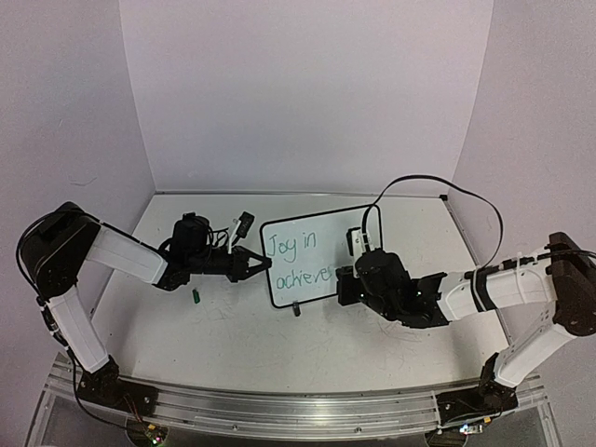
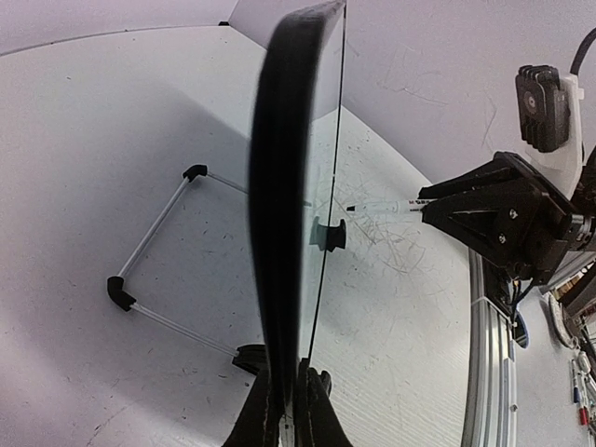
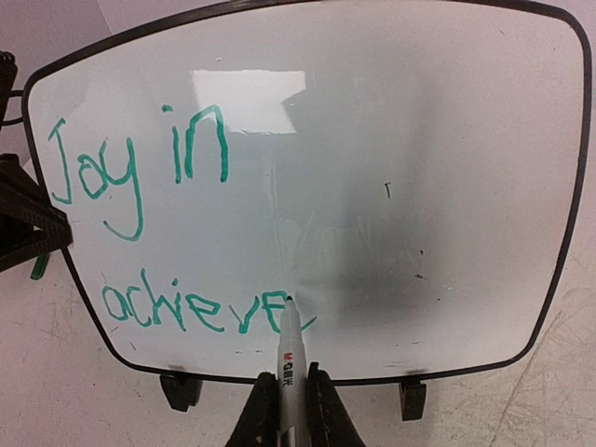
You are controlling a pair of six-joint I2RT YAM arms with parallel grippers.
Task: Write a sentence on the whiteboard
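The whiteboard (image 1: 346,231) stands upright mid-table on two black clip feet (image 3: 179,389). My left gripper (image 1: 261,264) is shut on its left edge; in the left wrist view the board (image 2: 291,168) is seen edge-on between the fingers of that gripper (image 2: 284,368). My right gripper (image 3: 290,371) is shut on a white marker (image 3: 290,345). The marker's tip is just off the board at the end of the lower line. The green sentence (image 3: 140,177) reads "Joy in" above "achieve" plus a fresh stroke. The marker (image 2: 382,207) also shows from the side.
A small green cap (image 1: 196,297) lies on the table below the left gripper. A wire stand (image 2: 154,242) props the board from behind. A black cable (image 1: 419,182) arcs over the right arm. An aluminium rail (image 1: 298,410) runs along the near edge.
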